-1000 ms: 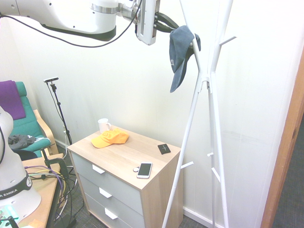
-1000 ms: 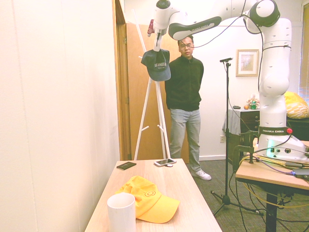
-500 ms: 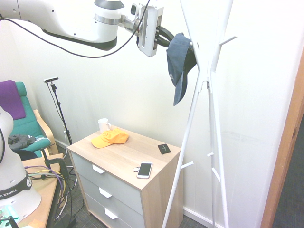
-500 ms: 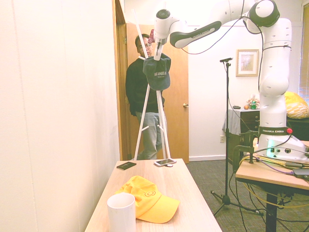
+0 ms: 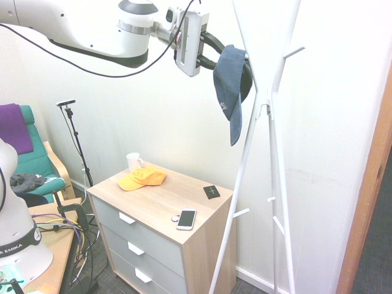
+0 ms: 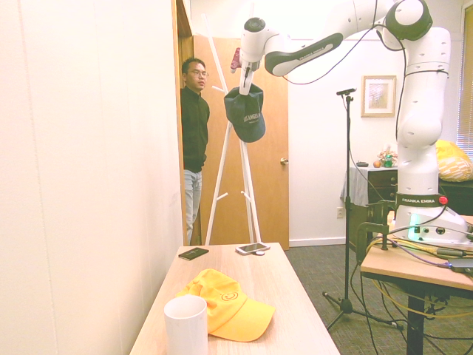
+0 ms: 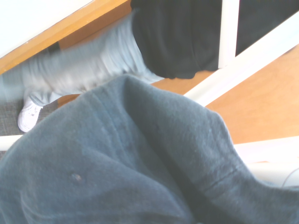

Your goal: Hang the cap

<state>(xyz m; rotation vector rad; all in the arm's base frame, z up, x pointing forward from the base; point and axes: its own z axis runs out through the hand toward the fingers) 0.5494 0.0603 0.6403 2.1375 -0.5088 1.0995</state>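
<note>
Coat stand [image 5: 269, 122]: white, tall, splayed poles against the wall. I've got the arm high beside it. Gripper [image 5: 211, 52] clenched on the cap [image 5: 229, 86], which dangles against the stand's upper poles, brim pointing down; whether it is hooked on a peg I can't tell. I judge the cap light, soft and floppy, best held at the crown's back edge. Navy fabric, curved brim, small white lettering.

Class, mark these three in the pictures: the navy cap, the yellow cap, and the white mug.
navy cap [image 5: 228, 76]: first exterior view, on the crown.
yellow cap [image 5: 142, 178]: first exterior view, on the crown.
white mug [image 6: 185, 325]: second exterior view, on the side wall.
</note>
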